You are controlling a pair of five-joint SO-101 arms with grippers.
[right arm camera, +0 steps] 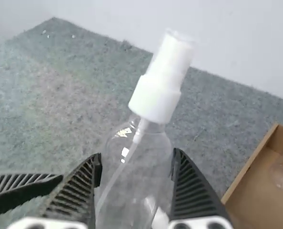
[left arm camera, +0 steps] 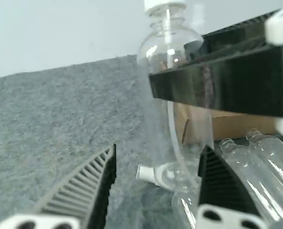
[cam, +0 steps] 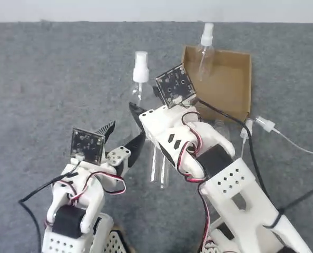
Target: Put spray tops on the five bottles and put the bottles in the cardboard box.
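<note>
Bottle [cam: 138,88]: being held upright, spray top [cam: 140,66] on, being clamped between the jaws of right gripper [right arm camera: 136,160]. Left gripper [left arm camera: 158,150]: hanging just beside it, jaws spread wide, holding nothing. Box [cam: 243,79]: sitting behind, holding second bottle [cam: 205,52], also topped. Bare bottles [cam: 160,163]: lying between the arms. Loose top [cam: 264,125]: lying beside box.

The right arm [cam: 219,174] covers much of the upright bottle [cam: 138,90] and lying bottles [cam: 160,167].
</note>
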